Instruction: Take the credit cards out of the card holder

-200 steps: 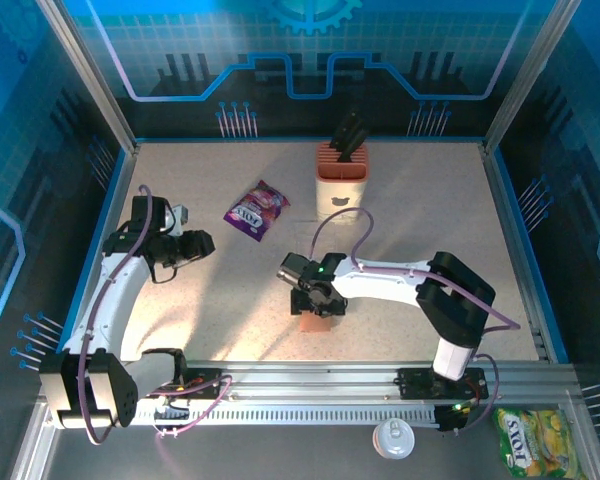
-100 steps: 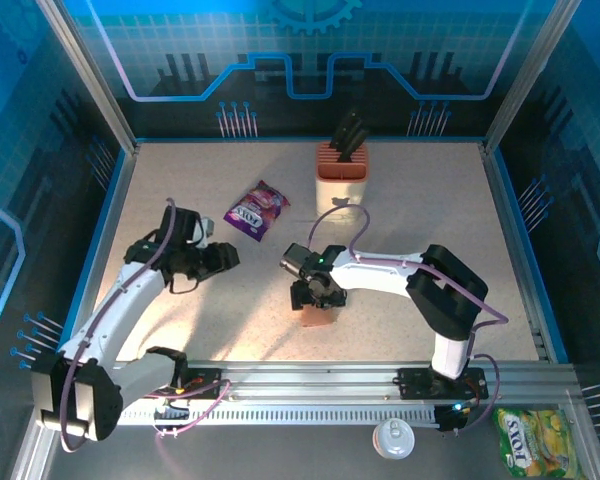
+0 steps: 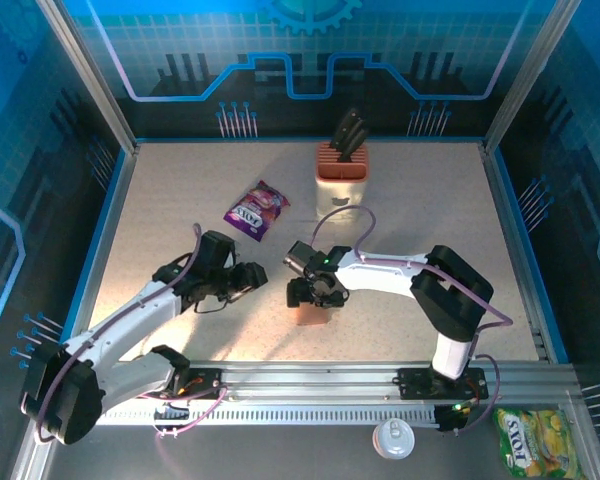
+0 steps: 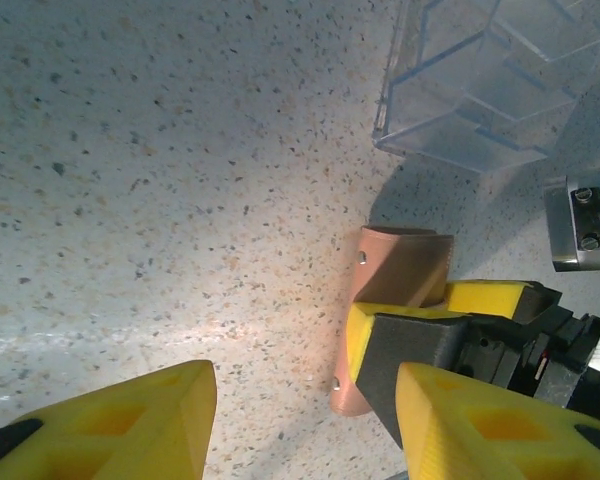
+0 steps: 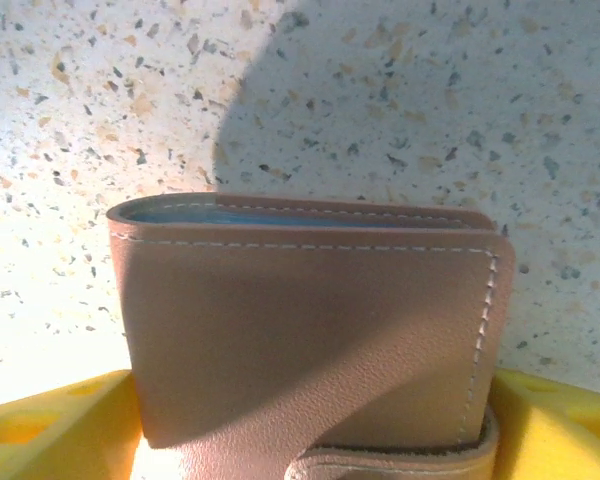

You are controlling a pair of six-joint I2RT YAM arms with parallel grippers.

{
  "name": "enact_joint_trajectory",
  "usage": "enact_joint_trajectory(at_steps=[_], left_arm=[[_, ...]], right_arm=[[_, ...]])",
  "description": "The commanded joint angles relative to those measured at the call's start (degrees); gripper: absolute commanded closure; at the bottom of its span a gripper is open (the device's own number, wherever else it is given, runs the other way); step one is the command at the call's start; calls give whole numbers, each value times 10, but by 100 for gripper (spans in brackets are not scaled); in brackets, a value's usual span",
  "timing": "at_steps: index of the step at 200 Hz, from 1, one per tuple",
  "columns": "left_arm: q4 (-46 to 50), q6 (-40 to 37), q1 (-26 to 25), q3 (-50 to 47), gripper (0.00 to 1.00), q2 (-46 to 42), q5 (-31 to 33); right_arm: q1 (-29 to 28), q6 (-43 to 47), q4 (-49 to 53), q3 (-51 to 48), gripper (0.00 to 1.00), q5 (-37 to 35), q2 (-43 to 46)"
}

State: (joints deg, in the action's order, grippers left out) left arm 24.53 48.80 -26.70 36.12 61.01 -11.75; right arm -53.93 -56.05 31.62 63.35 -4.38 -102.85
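A speckled counter [image 3: 430, 210] in a blue-walled enclosure: the card holder [image 3: 317, 316], folded shut, sits mid-counter toward the near edge, directly under the right arm. The right fingers [image 5: 50, 425] straddle its long sides, so its short axis spans their gap; whether they pinch it or merely flank it cannot be told. A blue sliver along its far edge appears to be the credit cards [image 5: 280, 212], not yet out. The left fingers [image 4: 130, 420], apart and empty, hover just left of the holder.
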Motion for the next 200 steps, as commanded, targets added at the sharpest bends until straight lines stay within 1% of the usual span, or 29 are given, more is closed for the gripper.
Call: enact_joint_trajectory(at_steps=[1,25,46,65,83,87,94,114,125,136,150,167,200], left_arm=[[-43,34,-23,-10,48,20,14],[-56,38,-48,0,49,50,19],[-91,53,-59,-3,49,71,13],[-124,69,-66,-8,51,87,9],[-150,77,-73,-10,53,104,5],[-153,79,-73,-10,53,108,4],[-159,81,-74,-11,55,114,3],[-183,87,-75,-18,61,128,-6],[-191,89,-76,-21,65,134,-9],[-188,90,-76,-22,69,138,-5],[-186,91,-77,-26,72,138,0],[-186,92,-76,-34,73,133,4],[-183,92,-74,-46,74,119,8]], right_arm=[[1,0,4,-10,12,30,22],[1,5,0,-27,11,23,57],[7,11,5,-44,11,14,90],[14,24,3,-63,12,11,122],[21,38,-5,-85,16,11,148],[22,39,-7,-90,17,12,153],[26,40,-8,-96,23,16,159],[28,34,-9,-104,32,19,164],[27,30,-8,-102,36,22,159],[27,26,-11,-99,43,26,152],[24,19,-10,-93,50,24,139],[15,18,0,-75,55,13,120],[1,25,31,-25,61,-3,74]])
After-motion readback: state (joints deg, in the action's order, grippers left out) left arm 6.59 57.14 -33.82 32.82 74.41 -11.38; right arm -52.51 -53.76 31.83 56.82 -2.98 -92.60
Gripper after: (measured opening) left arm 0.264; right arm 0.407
